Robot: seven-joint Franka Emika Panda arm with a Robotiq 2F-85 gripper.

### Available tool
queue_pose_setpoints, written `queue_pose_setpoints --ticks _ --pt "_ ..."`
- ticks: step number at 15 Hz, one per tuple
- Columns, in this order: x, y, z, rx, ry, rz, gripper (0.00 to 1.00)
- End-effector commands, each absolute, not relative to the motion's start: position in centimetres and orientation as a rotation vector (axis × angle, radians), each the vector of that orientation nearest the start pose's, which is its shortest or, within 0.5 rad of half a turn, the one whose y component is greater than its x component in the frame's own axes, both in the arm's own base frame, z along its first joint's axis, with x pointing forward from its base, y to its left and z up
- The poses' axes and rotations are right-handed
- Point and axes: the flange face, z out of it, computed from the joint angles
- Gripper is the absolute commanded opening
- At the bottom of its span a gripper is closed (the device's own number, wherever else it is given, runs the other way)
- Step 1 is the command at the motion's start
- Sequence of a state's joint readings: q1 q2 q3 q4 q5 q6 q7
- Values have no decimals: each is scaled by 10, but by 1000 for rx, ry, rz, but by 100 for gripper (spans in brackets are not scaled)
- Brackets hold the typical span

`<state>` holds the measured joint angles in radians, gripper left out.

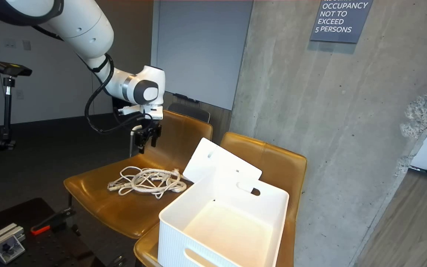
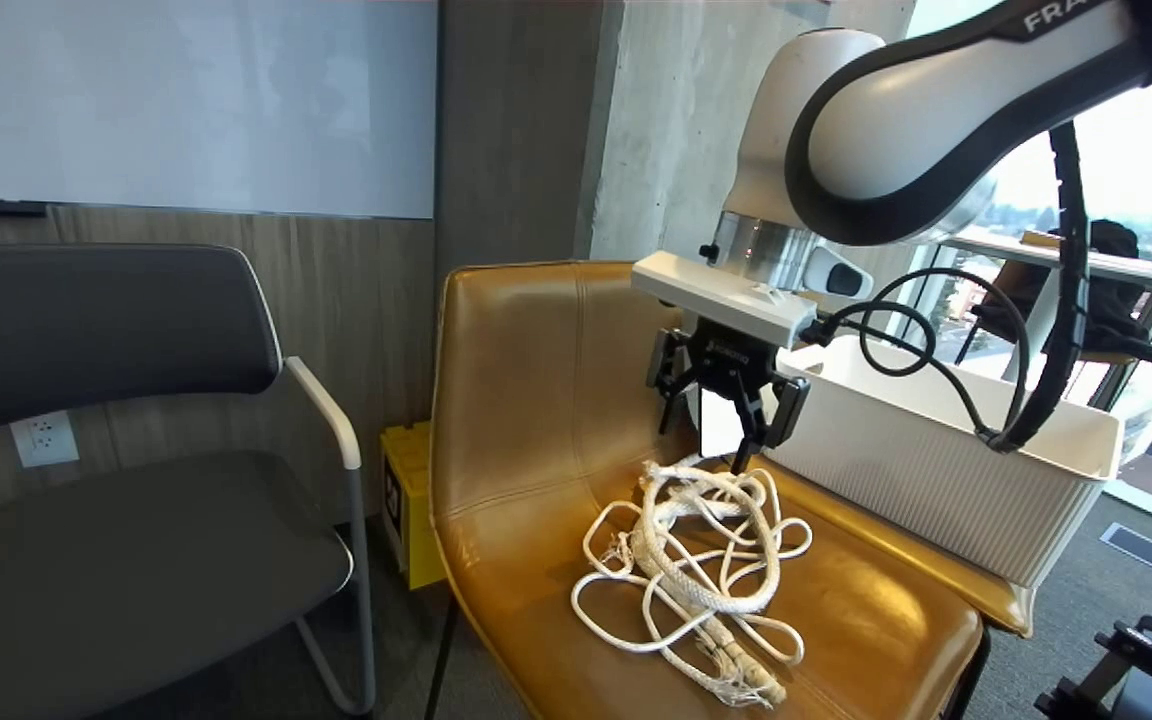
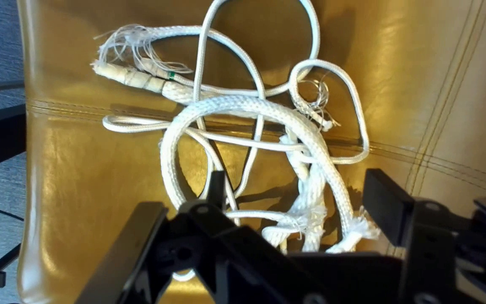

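Note:
My gripper is open and empty. It points down above a bundle of white rope, apart from it, as an exterior view also shows. The rope lies loosely coiled on the seat of a tan leather chair. In the wrist view the fingers stand wide apart over the rope's frayed, knotted part. The rope has a thick braided loop, thinner cords and frayed ends. In an exterior view the rope spreads below the fingertips. Part of it is hidden behind the gripper in the wrist view.
A white bin stands on a second tan chair beside the rope's chair. A white panel leans behind the bin. A grey chair and a yellow box stand nearby. A dark table holds a clamp.

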<state>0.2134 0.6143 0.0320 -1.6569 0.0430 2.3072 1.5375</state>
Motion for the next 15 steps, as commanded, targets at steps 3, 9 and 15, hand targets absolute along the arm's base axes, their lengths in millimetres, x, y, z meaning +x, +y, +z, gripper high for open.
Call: queue_pose_setpoints --ticks 3,9,15 --pt "659 162 241 -2503 1784 112 100" --pt "659 163 242 -2503 1786 108 100" --pt "659 163 242 -2503 1786 108 100"
